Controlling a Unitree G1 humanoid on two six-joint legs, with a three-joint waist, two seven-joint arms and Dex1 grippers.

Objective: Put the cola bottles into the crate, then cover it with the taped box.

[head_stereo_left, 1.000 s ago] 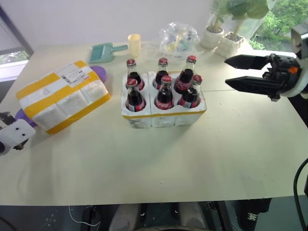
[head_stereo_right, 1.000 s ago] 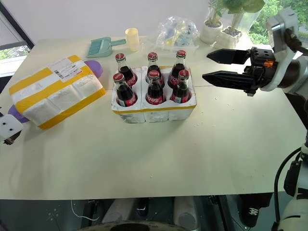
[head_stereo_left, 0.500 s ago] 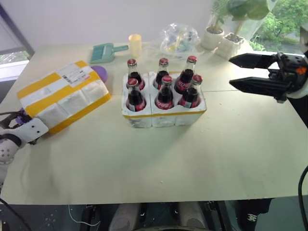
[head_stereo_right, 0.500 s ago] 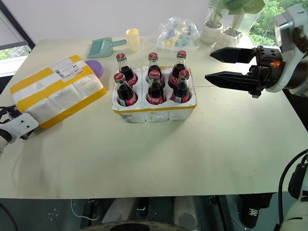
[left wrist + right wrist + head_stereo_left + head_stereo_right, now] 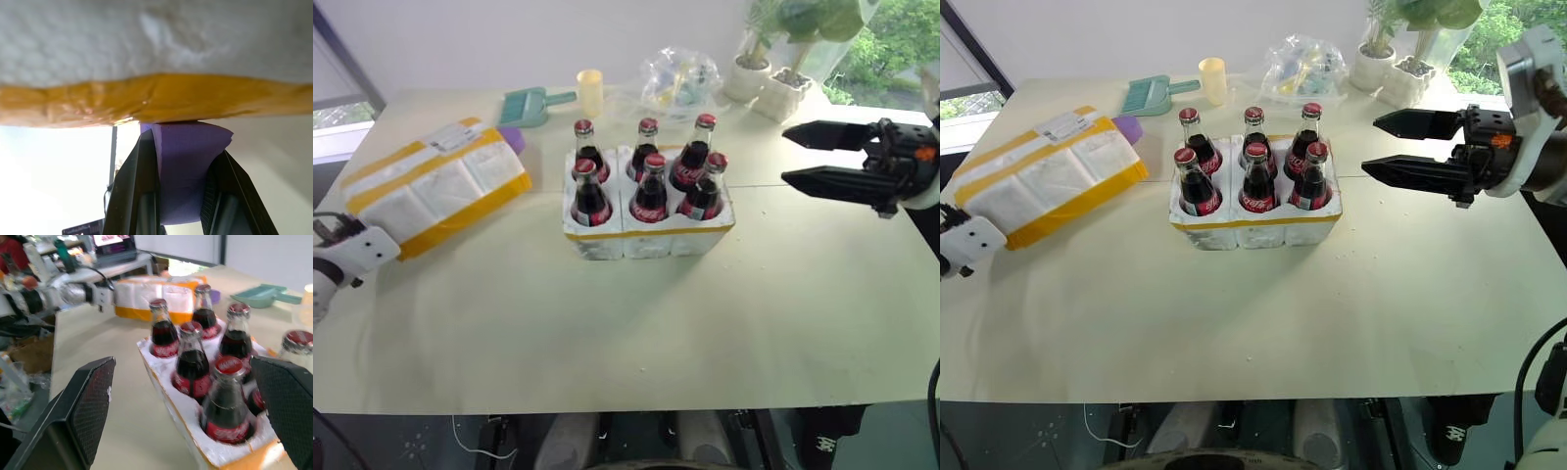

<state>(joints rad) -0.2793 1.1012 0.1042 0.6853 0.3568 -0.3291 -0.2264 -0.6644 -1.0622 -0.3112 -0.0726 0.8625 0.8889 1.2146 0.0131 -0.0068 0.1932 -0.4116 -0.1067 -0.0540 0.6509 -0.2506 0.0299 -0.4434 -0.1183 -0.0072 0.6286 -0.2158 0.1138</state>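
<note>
All six cola bottles (image 5: 648,179) are seated upright in the wells of the crate (image 5: 648,236), which stands at the middle of the table (image 5: 636,343), so the loading half of the task is judged complete and the covering remains to be done. The taped box (image 5: 431,186) lies well apart from the crate, toward the table's left edge, with one end tilted up off the surface. The left gripper (image 5: 178,161) is seen in the left wrist view with its fingers closed on a purple piece (image 5: 186,161) directly beneath the box's yellow-banded edge; what that purple piece is cannot be made out with certainty, though it may be the purple object (image 5: 513,140) that shows at the box's far end in the head views. The right gripper (image 5: 822,159) is held above the table to the right of the crate, its fingers spread wide and nothing between them. The box is judged to be light and fairly stiff but easily dented or crumbled, while its tape bands are likely slick; a hold across opposite side walls, near the middle of its length, is judged best. The bottles are glass, so the box should be lowered gently and squarely over the caps.
</note>
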